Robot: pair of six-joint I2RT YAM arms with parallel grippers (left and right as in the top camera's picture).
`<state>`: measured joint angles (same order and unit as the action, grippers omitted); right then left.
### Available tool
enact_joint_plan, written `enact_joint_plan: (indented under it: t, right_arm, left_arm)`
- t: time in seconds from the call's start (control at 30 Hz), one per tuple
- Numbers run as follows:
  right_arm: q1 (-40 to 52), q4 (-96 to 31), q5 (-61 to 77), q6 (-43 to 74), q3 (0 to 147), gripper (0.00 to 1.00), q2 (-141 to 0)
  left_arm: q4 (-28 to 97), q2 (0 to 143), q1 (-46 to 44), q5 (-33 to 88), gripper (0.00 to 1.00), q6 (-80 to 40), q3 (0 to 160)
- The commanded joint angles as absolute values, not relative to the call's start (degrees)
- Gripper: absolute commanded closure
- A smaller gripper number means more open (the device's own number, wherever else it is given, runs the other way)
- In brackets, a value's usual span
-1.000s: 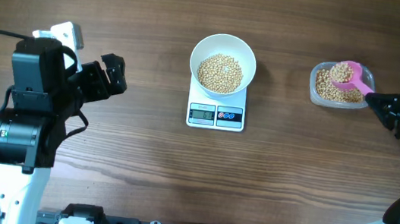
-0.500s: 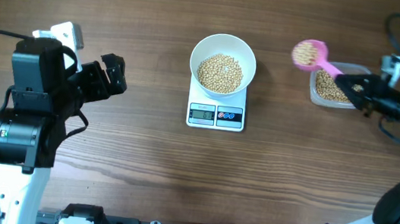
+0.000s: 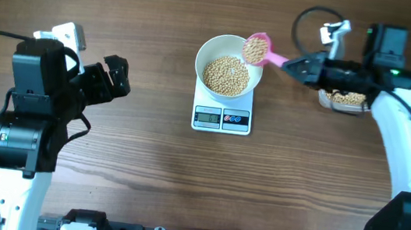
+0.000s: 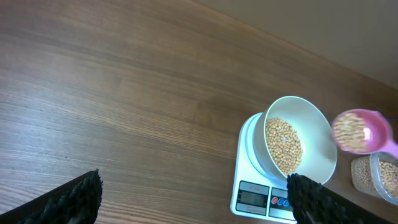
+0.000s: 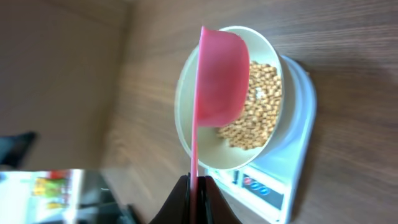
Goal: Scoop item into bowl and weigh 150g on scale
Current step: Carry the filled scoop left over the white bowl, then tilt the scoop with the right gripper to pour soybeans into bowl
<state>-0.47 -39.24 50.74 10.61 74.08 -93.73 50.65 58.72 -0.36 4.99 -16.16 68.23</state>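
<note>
The white bowl (image 3: 226, 45) stands on the scale (image 3: 222, 118) at the table's centre and holds a heap of tan beans (image 3: 226, 76). My right gripper (image 3: 294, 65) is shut on the handle of a pink scoop (image 3: 257, 49). The scoop is full of beans and hovers over the bowl's right rim. In the right wrist view the scoop (image 5: 221, 74) shows edge-on above the bowl (image 5: 186, 118), with its handle pinched in the gripper (image 5: 196, 193). My left gripper (image 3: 116, 76) rests open at the far left, holding nothing; its wrist view shows bowl (image 4: 314, 121) and scoop (image 4: 360, 130).
A clear plastic tub (image 3: 345, 98) with more beans sits right of the scale, partly under my right arm. A black cable (image 3: 307, 21) loops above that arm. The left arm's forearm and wrist fill the left side.
My right arm swung left, carrying the loaded scoop from the tub to above the bowl's right rim. The left arm stayed still.
</note>
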Motion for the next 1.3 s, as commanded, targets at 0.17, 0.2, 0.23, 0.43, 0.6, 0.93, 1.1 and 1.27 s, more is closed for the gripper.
enact_joint_plan:
  t: [0.17,0.2,0.23,0.43,0.6,0.93,1.1,1.27]
  right_arm:
    - [7.7,-31.1,37.2,5.4,75.3,0.96,-91.6]
    - [8.3,-30.3,35.9,4.3,75.3,0.96,-91.4]
    - [9.1,-29.8,34.0,3.0,75.3,0.96,-91.3]
    - [13.6,-29.6,26.9,-4.4,75.3,0.96,-91.3]
    - [17.1,-29.5,20.3,-6.3,75.3,0.96,-91.3]
    - [22.7,-29.5,9.4,-13.8,75.3,0.96,-90.1]
    - [24.5,-29.4,7.5,-16.0,75.3,0.96,-90.0]
    - [27.3,-29.2,1.1,-20.8,75.3,0.96,-90.0]
  left_arm:
    - [50.7,58.9,0.0,4.4,0.0,-15.4,69.3]
    - [50.7,58.9,0.0,4.4,0.0,-15.4,69.3]
    - [50.7,58.9,0.0,4.4,0.0,-15.4,69.3]
    - [50.7,58.9,0.0,4.4,0.0,-15.4,69.3]
    - [50.7,58.9,0.0,4.4,0.0,-15.4,69.3]
    - [50.7,58.9,-0.1,4.4,0.0,-15.4,69.3]
    - [50.7,58.9,-0.1,4.4,0.0,-15.4,69.3]
    - [50.7,58.9,-0.1,4.4,0.0,-15.4,69.3]
